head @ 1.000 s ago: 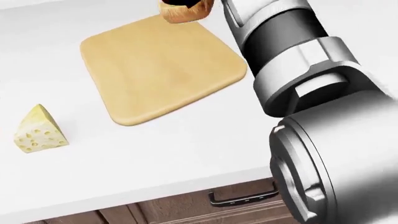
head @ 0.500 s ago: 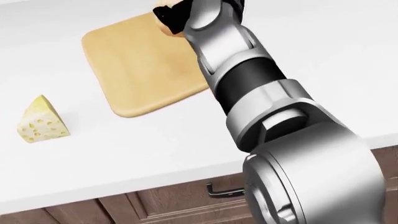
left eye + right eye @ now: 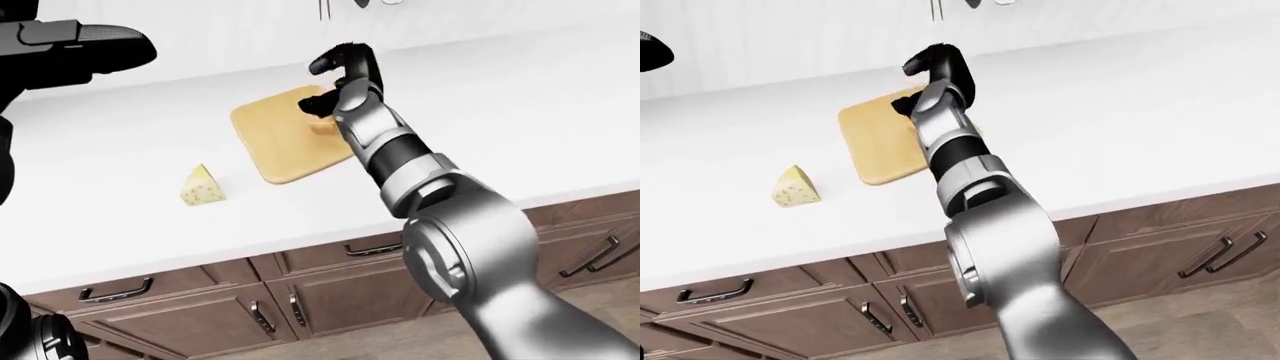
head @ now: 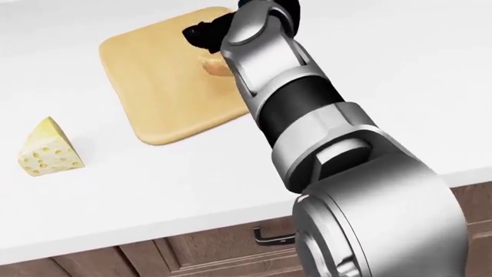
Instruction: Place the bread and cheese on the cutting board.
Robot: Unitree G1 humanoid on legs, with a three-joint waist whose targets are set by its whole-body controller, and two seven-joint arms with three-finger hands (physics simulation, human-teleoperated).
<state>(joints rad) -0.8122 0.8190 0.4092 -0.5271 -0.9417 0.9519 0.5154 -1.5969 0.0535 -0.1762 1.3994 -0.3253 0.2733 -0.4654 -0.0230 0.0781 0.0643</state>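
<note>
Yellow cheese (image 4: 50,149) sits on the white table (image 4: 400,69) at the left of the head view, well apart from the cutting board (image 4: 157,86), its wedge point facing up and away from you. Your left robot arm shows smooth and grey at the upper left of the left-eye view; whether its hand's fingers are spread, I cannot tell. Further right, the bread (image 4: 217,64) lies over the board's right part, under your right robot hand (image 4: 223,26), whose black fingers are spread open above it; I judge it let go, though contact is hidden. The cheese lies leftward of that hand, across the board, so your left arm looks nearer.
</note>
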